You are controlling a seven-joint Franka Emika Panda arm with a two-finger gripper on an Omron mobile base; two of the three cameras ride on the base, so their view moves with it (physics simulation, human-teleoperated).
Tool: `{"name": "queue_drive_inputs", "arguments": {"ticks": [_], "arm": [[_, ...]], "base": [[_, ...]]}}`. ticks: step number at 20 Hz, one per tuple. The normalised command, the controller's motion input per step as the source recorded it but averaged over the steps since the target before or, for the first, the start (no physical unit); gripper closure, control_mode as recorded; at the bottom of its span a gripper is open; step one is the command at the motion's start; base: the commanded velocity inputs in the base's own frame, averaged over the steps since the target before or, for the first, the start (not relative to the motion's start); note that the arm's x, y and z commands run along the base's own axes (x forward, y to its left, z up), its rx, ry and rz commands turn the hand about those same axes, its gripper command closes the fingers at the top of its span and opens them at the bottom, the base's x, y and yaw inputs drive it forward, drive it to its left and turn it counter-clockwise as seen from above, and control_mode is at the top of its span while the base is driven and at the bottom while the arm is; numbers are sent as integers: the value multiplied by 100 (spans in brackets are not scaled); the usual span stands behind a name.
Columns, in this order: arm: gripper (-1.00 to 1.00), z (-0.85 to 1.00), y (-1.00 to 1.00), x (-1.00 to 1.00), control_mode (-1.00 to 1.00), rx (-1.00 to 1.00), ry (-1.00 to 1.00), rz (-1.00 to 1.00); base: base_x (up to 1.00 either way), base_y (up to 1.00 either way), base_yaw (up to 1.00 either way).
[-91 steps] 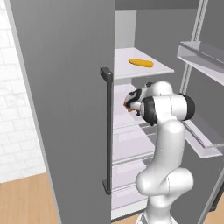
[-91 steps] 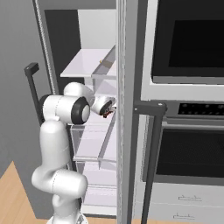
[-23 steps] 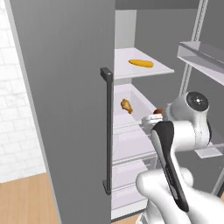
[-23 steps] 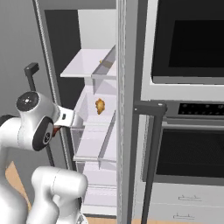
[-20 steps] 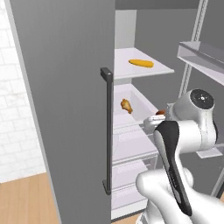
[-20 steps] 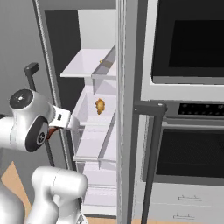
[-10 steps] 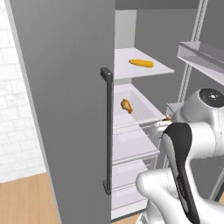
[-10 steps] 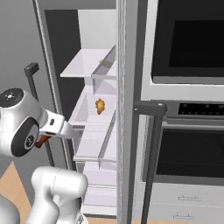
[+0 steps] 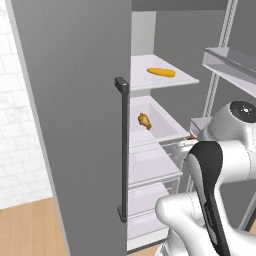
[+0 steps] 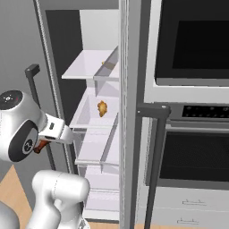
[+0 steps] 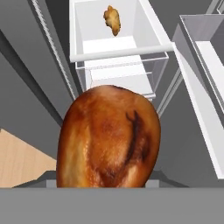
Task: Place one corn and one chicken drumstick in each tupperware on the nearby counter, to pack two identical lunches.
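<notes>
Now, with the gripper (image 10: 39, 146) clamped on one drumstick (image 11: 109, 138) just outside the fridge (image 9: 75, 100), best keep the grip firm and swing clear of the door while heading for the counter, leaving the second drumstick (image 9: 144, 120) and corn (image 9: 161, 72) shelved.

Flat, even rendered light, soft shadows, no glare or blur
</notes>
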Motion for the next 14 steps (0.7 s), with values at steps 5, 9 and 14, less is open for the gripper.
{"name": "queue_drive_inputs", "arguments": {"ticks": [5,9,14], "arm": [[100,0,0,-7,-100,0,0,0],[100,0,0,-26,100,0,-2,0],[100,0,0,0,100,0,0,0]], "base": [[0,0,0],[-43,0,0],[-100,-2,-7]]}}
